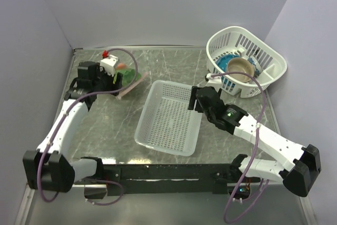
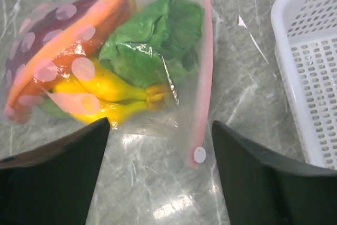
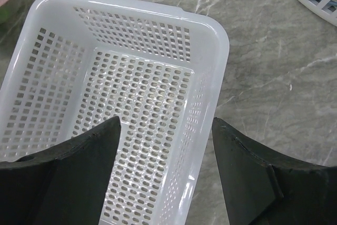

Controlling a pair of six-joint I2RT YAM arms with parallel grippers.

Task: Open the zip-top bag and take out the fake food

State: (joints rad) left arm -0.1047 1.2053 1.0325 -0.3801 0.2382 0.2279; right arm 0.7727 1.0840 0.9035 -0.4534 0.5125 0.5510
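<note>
From up high, the whole table [image 1: 105, 125] shows. The left gripper [image 1: 113, 77] is in the upper left of the picture, right by the zip-top bag [image 1: 129, 80]. The right gripper [image 1: 196, 98] is in the middle, at the right edge of a white tray [image 1: 168, 119] full of little holes. In the upper right stands a white basket [image 1: 268, 56] with a blue bowl [image 1: 229, 61] and a tan bowl [image 1: 241, 69] inside. From up there the bag is only a small, blurry bit of color.

The left wrist camera shows much more. The bag lies flat on the table and fills the upper left of that picture. Its pink zip strip [image 2: 202, 67] runs down the bag's right side and looks shut. The fake food is all inside the bag: green lettuce [image 2: 152, 40], two yellow bananas [image 2: 105, 93] and long orange and dark red pieces [image 2: 58, 30]. The two black fingers [image 2: 63, 172] are spread wide apart at the bottom of the picture. The bag's bottom edge sits just in front of the gap between them. The low end of the zip strip is near the finger on the right.

The right wrist camera shows the other gripper's fingers [image 3: 68, 172] spread wide too, above the tray's right side.
</note>
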